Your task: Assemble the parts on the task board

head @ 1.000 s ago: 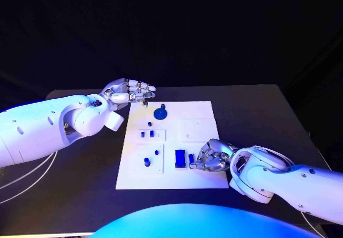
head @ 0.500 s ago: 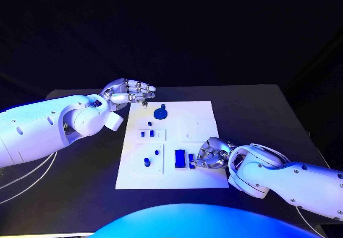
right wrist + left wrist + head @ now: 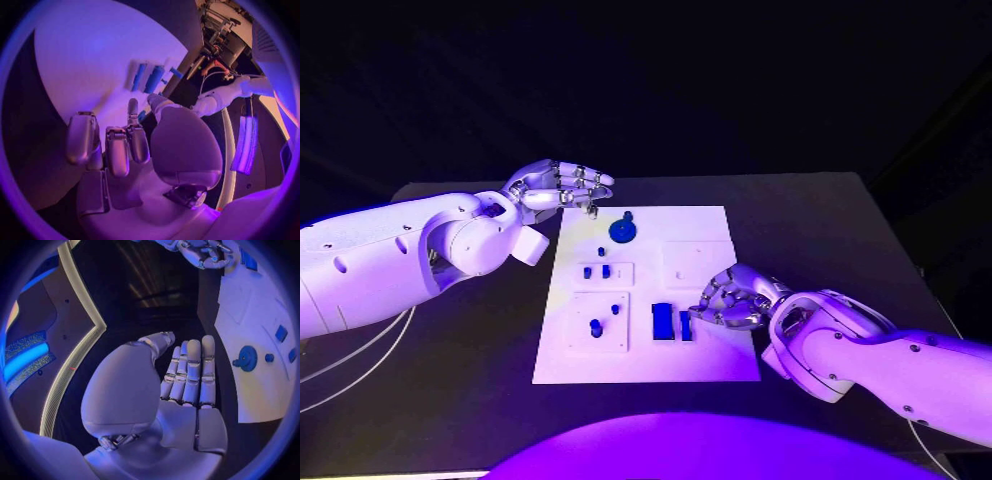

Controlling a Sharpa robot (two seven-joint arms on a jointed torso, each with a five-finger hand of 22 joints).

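Head view: white task board (image 3: pixel 711 355) flat mid-tabletop (image 3: pixel 819 215); blue round part (image 3: pixel 623 229) near far edge, two blue bars (image 3: pixel 671 321) near front. Left hand (image 3: pixel 563 185) off the far-left corner, fingers curled, holding nothing. Right hand (image 3: pixel 733 298) at the right edge beside the bars.

Left wrist view: fingers (image 3: pixel 189 371) straight, together, empty.

Right wrist view: fingers (image 3: pixel 119 150) bent above board, grasping nothing.

One white task board (image 3: pixel 713 355), eight blue parts (image 3: pixel 662 320), two silver hands (image 3: pixel 563 186).
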